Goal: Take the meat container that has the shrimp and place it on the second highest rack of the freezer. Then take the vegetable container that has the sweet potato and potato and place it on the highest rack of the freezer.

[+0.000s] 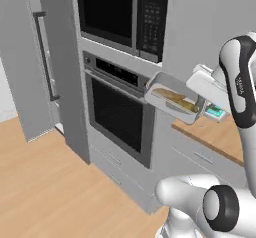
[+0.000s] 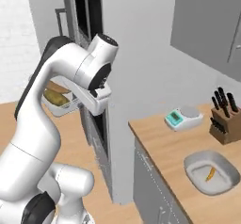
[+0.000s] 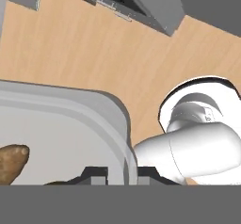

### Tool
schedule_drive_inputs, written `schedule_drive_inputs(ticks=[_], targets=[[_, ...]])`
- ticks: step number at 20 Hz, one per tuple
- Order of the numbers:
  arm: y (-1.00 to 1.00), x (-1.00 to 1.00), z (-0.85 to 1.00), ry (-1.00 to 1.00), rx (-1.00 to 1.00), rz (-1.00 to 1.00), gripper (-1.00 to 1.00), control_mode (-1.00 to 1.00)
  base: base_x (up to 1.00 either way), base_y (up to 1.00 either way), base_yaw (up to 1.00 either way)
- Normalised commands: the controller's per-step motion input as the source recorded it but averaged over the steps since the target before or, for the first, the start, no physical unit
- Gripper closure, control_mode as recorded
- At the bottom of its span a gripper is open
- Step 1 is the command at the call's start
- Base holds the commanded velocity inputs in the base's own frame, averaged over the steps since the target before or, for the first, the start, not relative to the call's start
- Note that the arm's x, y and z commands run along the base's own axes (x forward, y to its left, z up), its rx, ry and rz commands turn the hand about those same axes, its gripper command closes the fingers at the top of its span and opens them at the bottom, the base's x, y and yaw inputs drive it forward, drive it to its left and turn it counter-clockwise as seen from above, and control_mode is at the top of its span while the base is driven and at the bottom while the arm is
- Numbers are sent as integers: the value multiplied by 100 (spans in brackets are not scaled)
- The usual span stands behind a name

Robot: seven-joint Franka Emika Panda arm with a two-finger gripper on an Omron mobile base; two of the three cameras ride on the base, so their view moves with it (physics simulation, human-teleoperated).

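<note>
Gripper (image 3: 121,172) clamped on rim of vegetable container (image 1: 172,104), carried in mid-air before black-glass wall oven (image 1: 120,113), sweet potato and potato (image 1: 175,100) inside. Meat container (image 2: 212,172) with shrimp (image 2: 210,173) resting on counter (image 2: 160,143), at 5 o'clock in right base view, apparently not yet moved. Freezer (image 1: 35,57) at 9 o'clock in left base view; both placements judged outstanding

base views: behind arm, left/right, share vegetable container (image 1: 174,102) | hand view: close, floorward
</note>
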Motion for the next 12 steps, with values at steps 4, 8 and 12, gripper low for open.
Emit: schedule_drive_inputs(ticks=[4, 8, 12], targets=[[0, 0, 0, 0, 0, 0, 100, 100, 13, 62, 64], [0, 0, 0, 0, 0, 0, 100, 100, 36, 93, 34], [0, 0, 0, 0, 0, 0, 100, 100, 78, 99, 22]])
